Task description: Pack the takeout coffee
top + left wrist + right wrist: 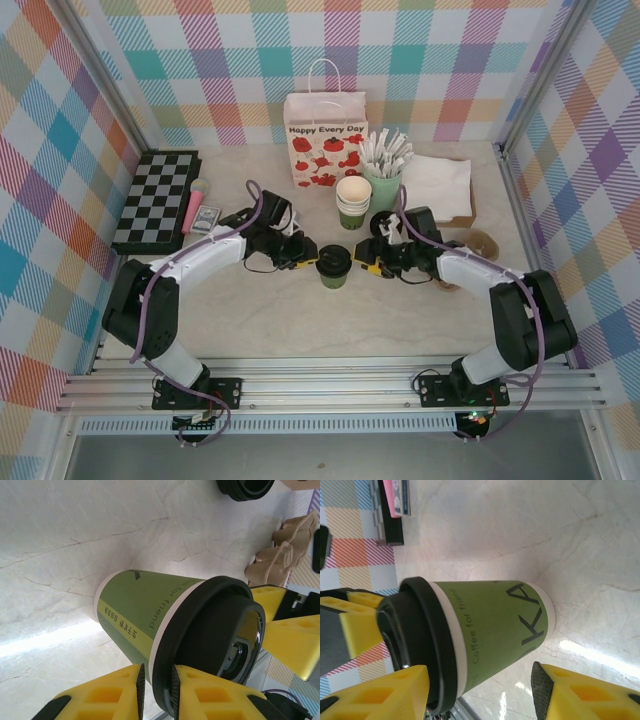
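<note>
The takeout coffee (333,266), a dark-green paper cup with a black lid, stands upright mid-table. My left gripper (306,262) comes in from the left. In the left wrist view, the left gripper (158,686) is part open at the rim of the black lid (210,630). On the cup's other side is my right gripper (367,263). In the right wrist view, its yellow fingers (380,692) stand wide apart beside the cup (495,625), and the right gripper (475,695) is open without touching it. The white paper bag (325,140) stands at the back.
Stacked green cups (352,203) and a mint cup of wrapped sticks (383,175) stand just behind the coffee. A napkin box (442,190) and brown paper pieces (480,245) lie at the right. A checkerboard (157,200) and a pink item (193,208) lie at the left.
</note>
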Available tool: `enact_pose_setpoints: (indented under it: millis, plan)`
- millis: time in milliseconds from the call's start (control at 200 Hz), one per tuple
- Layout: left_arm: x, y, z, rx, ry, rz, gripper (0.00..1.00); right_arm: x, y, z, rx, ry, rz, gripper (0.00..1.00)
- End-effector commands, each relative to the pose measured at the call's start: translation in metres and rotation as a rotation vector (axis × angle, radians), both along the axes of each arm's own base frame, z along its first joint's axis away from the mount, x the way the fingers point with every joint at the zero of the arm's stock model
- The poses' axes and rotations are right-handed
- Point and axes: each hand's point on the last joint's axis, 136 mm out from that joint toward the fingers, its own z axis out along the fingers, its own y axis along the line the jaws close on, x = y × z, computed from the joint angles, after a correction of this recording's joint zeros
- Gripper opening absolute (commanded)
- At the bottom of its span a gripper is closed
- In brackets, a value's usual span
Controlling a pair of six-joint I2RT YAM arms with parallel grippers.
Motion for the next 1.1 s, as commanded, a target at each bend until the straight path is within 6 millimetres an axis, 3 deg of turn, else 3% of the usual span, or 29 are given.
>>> enact_pose_setpoints:
  millis: [0,195,395,615,715,770,825,890,985,1100]
  plan:
    - [-0.004,-0.004,-0.001,0.02,0.012,-0.026,0.24,-0.003,0.012,0.0,0.036,0.009,0.047,0.58]
    - [-0.006,-0.004,-0.003,0.03,0.019,-0.035,0.24,-0.006,0.007,-0.013,-0.013,0.044,0.023,0.58]
    - [0.001,0.003,0.023,0.049,-0.046,-0.037,0.27,0.003,-0.003,0.019,-0.063,-0.057,-0.025,0.69]
    - [0.006,0.009,0.047,0.026,-0.091,-0.032,0.37,0.005,0.001,0.036,-0.043,-0.072,-0.012,0.77]
    - [0.01,0.018,0.054,0.043,-0.115,-0.005,0.44,0.005,0.005,0.043,-0.027,-0.08,0.001,0.89]
    - [0.015,0.033,0.054,0.102,-0.135,0.066,0.57,0.004,0.009,0.045,-0.026,-0.085,0.006,0.98]
    - [0.022,0.059,0.049,0.206,-0.138,0.186,0.81,0.004,0.012,0.046,-0.033,-0.088,0.003,1.0]
    - [0.025,0.089,0.04,0.323,-0.131,0.313,0.99,0.005,0.015,0.045,-0.051,-0.101,-0.009,1.0]
    - [0.021,0.117,0.019,0.452,-0.086,0.422,1.0,0.005,0.02,0.044,-0.084,-0.126,-0.026,1.0]
    - [0.016,0.111,-0.011,0.467,0.017,0.415,1.0,0.005,0.023,0.043,-0.147,-0.158,-0.043,1.0]
